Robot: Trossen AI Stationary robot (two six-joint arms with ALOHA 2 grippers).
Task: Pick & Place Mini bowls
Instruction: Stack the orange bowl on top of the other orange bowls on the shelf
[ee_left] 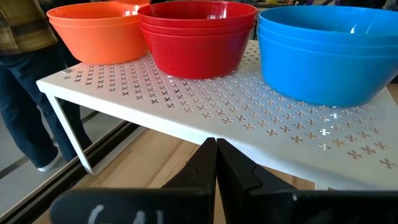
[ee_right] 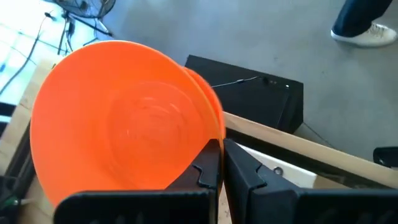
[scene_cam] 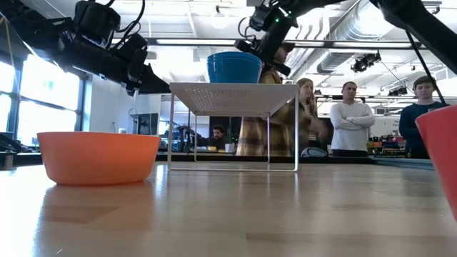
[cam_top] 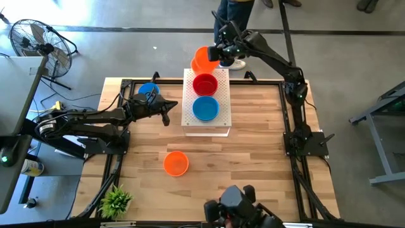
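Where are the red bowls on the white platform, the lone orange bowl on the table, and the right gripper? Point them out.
red bowls (cam_top: 205, 83), high view, inner bottom.
lone orange bowl (cam_top: 176, 163), high view, centre.
right gripper (ee_right: 221, 147), right wrist view, between the fingertips.

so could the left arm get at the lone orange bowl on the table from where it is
Probably yes. The orange bowl sits alone on open wood on the left arm's side. The left gripper, shut and empty, hovers beside the white platform, with nothing between them.

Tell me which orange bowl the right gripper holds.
The orange bowl at the far end of the white platform, its rim pinched in the right gripper. The other orange bowl sits alone on the table, untouched.
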